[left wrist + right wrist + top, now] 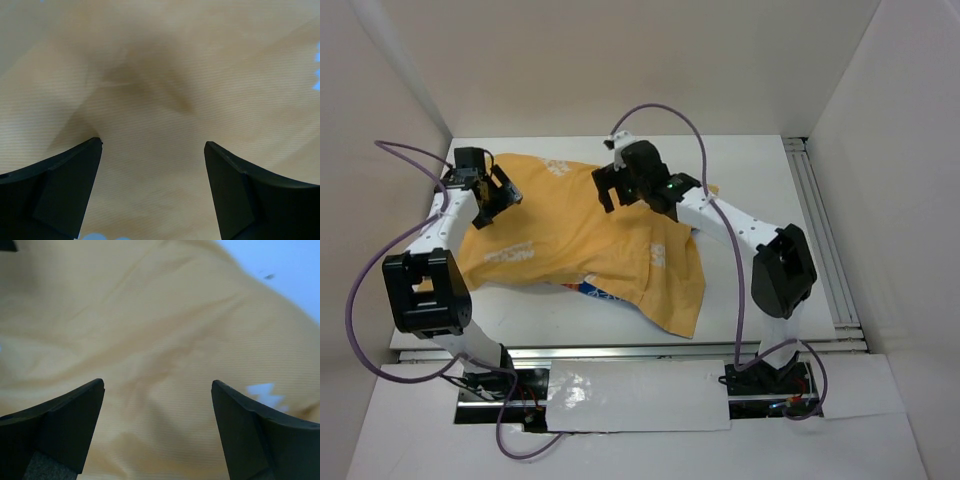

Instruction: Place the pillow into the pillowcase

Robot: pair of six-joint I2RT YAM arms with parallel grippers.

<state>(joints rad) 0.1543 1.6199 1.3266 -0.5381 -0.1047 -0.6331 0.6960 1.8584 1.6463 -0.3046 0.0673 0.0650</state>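
The mustard-orange pillowcase (570, 235) with white lettering lies rumpled across the middle of the table, and a strip of its blue face (592, 291) peeks out at the near edge. The pillow is hidden. My left gripper (498, 200) hovers open over the pillowcase's left end; the left wrist view shows only orange cloth (160, 90) between the spread fingers of the gripper (152, 144). My right gripper (615, 198) stands open above the far middle of the pillowcase (150, 325), and in its own wrist view the gripper (157, 382) has nothing between its fingers.
White walls close in the table (760, 190) on the left, back and right. An aluminium rail (820, 230) runs along the right side. Purple cables (660, 110) loop above both arms. Bare table lies right of the pillowcase.
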